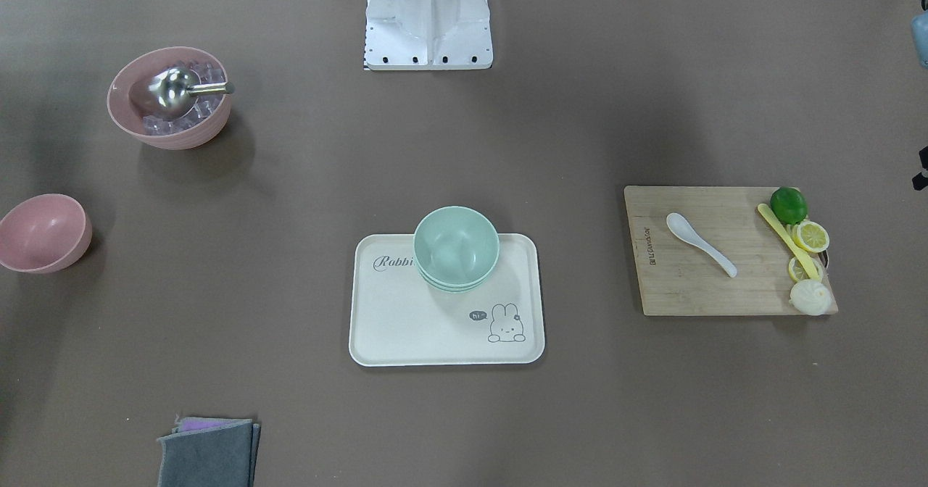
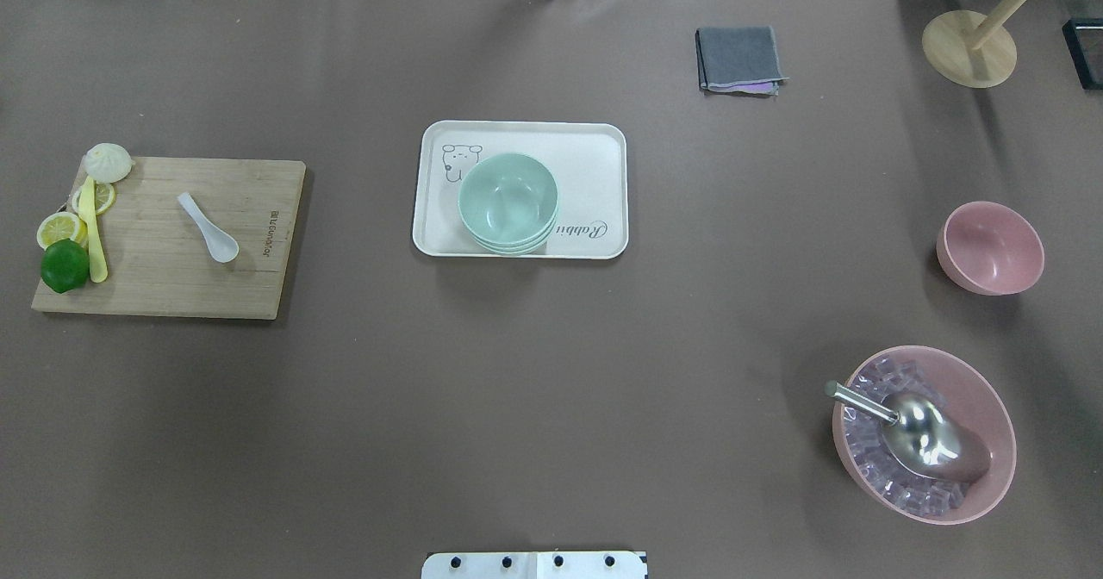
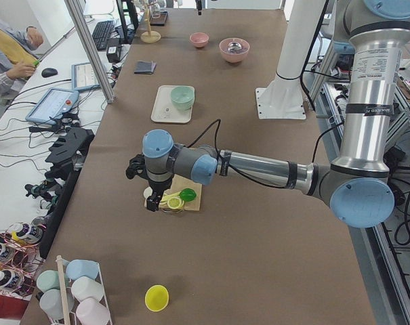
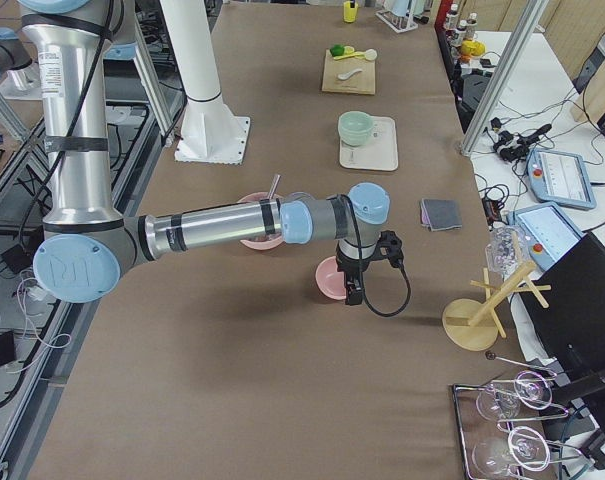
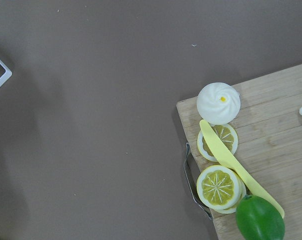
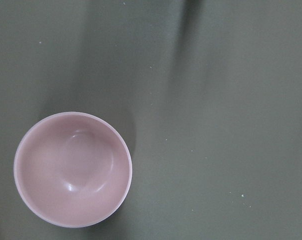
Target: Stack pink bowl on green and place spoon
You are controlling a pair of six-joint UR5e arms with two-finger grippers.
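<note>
The small empty pink bowl [image 2: 991, 247] stands on the table's right side and fills the lower left of the right wrist view [image 6: 73, 169]. Stacked green bowls [image 2: 508, 202] sit on a cream tray [image 2: 595, 157] at mid-table. A white spoon [image 2: 208, 227] lies on the wooden cutting board [image 2: 172, 286] at the left. My left gripper [image 3: 152, 200] hangs over the board's outer end. My right gripper [image 4: 354, 293] hangs high above the pink bowl [image 4: 329, 280]. Both show only in the side views, and both are open.
A large pink bowl [image 2: 926, 437] with ice cubes and a metal scoop stands near right. A lime [image 2: 65, 266], lemon slices, a yellow knife and a white bun [image 2: 108, 162] sit on the board's left end. Grey cloths [image 2: 739, 59] and a wooden stand [image 2: 969, 49] are at the far side.
</note>
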